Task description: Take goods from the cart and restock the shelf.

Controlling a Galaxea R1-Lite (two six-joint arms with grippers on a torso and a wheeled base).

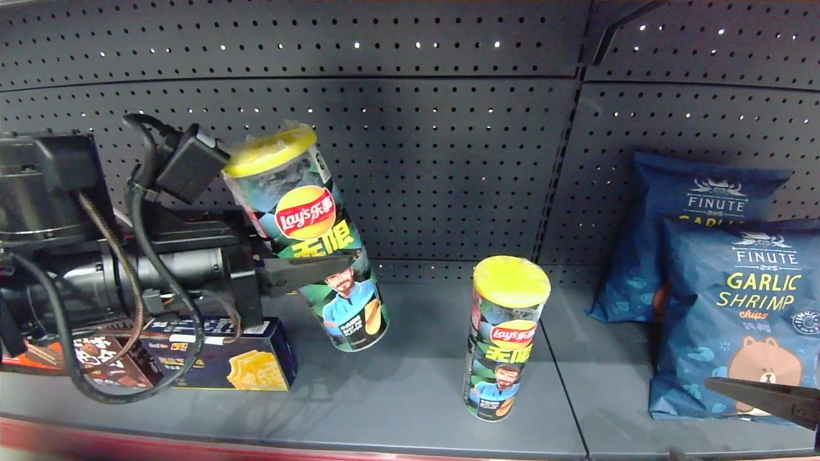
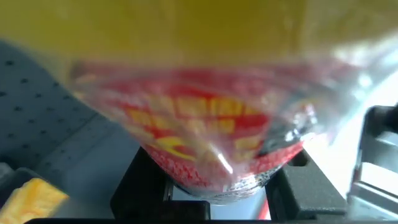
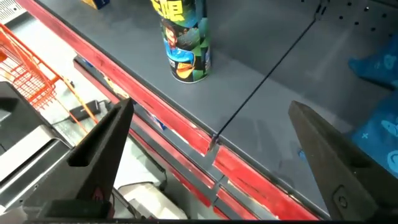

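My left gripper (image 1: 307,266) is shut on a tall chips can (image 1: 304,224) with a yellow lid. The can leans with its top toward the left, its base low over the grey shelf (image 1: 397,390); I cannot tell if it touches. In the left wrist view the can (image 2: 211,137) sits close up between the black fingers (image 2: 140,186). A second, matching can (image 1: 506,339) stands upright on the shelf to the right, also seen in the right wrist view (image 3: 183,43). My right gripper (image 3: 214,155) hangs open and empty at the shelf's front edge, right of that can.
Flat snack boxes (image 1: 224,362) lie on the shelf under my left arm. Blue chip bags (image 1: 730,307) lean against the pegboard at the right. A red strip (image 3: 155,106) runs along the shelf front. The orange cart (image 3: 25,81) stands below.
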